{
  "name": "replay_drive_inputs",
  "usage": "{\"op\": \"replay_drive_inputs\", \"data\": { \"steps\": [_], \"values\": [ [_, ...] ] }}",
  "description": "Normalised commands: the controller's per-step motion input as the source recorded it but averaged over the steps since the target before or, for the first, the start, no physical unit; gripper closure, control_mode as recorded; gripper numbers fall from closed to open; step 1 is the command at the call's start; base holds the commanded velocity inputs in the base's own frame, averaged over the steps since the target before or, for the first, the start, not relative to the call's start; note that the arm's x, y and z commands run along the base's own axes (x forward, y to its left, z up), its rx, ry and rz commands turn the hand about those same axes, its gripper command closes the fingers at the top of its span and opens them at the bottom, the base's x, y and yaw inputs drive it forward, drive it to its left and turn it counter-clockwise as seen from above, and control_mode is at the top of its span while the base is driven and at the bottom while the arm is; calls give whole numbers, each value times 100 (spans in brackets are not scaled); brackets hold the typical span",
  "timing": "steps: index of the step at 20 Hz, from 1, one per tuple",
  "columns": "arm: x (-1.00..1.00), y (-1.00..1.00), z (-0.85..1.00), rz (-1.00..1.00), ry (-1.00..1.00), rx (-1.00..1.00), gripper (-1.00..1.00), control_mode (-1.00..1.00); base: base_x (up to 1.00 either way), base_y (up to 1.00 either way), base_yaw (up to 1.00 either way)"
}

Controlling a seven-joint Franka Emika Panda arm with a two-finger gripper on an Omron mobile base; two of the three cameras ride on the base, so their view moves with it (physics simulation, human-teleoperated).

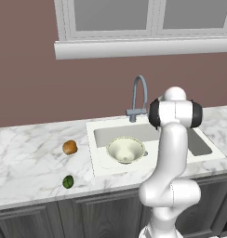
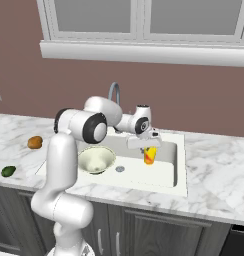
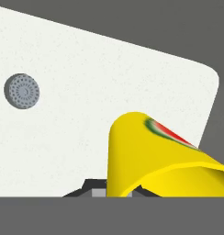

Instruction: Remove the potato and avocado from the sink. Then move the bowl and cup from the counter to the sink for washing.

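The fingers point(image 2: 149, 150) are clenched on the cup point(image 2: 149, 155), holding it by its rim from above, so the yellow vessel hangs straight below them inside the outline of the sink point(image 2: 179, 165). In the right base view the cup sits in the air over the right half of the basin, to the right of the drain point(image 2: 120, 169) and clear of the bowl point(image 2: 96, 160), which already rests in the basin's left half. The hand view agrees: the cup point(image 3: 150, 160) fills the lower right, its wall rising from between the fingers, its open end toward the camera, and beyond it lies the bare white floor of the sink point(image 3: 109, 92) with the drain point(image 3: 22, 91) well off to the left.

So the relation that matters is vertical: the cup's long axis runs roughly along the line of the fingers, pointing down at the basin floor, with a gap left between its base and that floor. How large the gap is cannot be read from these views. My judgement is that what remains is a short lowering and a release, with nothing beneath the cup to foul it.

The potato point(image 1: 70, 147) and the avocado point(image 1: 68, 181) both lie on the surface point(image 1: 31, 153) left of the sink, the avocado nearer the front edge, well apart from the basin. The faucet point(image 1: 139, 95) stands behind the sink, away from the cup.
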Motion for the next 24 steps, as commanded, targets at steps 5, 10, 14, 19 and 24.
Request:
{"op": "replay_drive_inputs", "data": {
  "steps": [5, 10, 14, 19, 24],
  "values": [
    [17, 0, -33, -1, 0, 0, 100, -100, 0, 0, 0],
    [15, -2, -35, 0, 0, 0, 100, -100, 0, 0, 0],
    [14, -2, -31, 0, 0, 0, 100, -100, 0, 0, 0],
    [1, 0, -27, 0, -1, 0, 100, -100, 0, 0, 0],
    [2, 0, -26, 0, -1, 0, 100, -100, 0, 0, 0]
  ]
}}
